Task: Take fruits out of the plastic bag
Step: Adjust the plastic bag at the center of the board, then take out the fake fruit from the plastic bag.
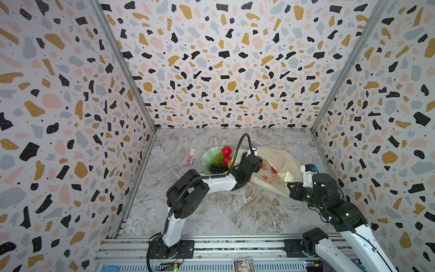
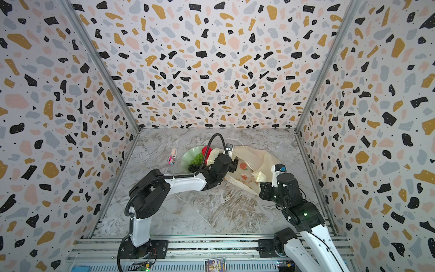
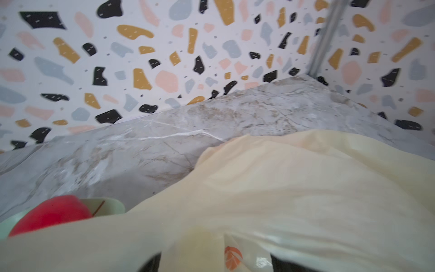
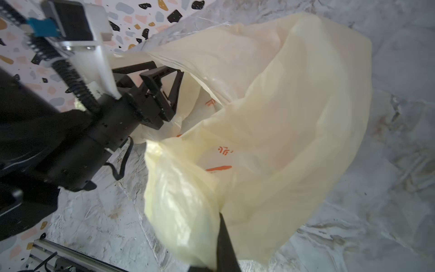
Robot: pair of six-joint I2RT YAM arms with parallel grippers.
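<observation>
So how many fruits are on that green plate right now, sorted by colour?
Red fruits: 2, the second partly hidden
Green grape bunch: 1
Dark grape bunch: 1
Yellow fruit: 1, partly hidden
Total showing on the plate: 5

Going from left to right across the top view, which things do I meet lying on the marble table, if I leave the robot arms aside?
First the small pink toy, then the green plate, then the plastic bag.
</observation>
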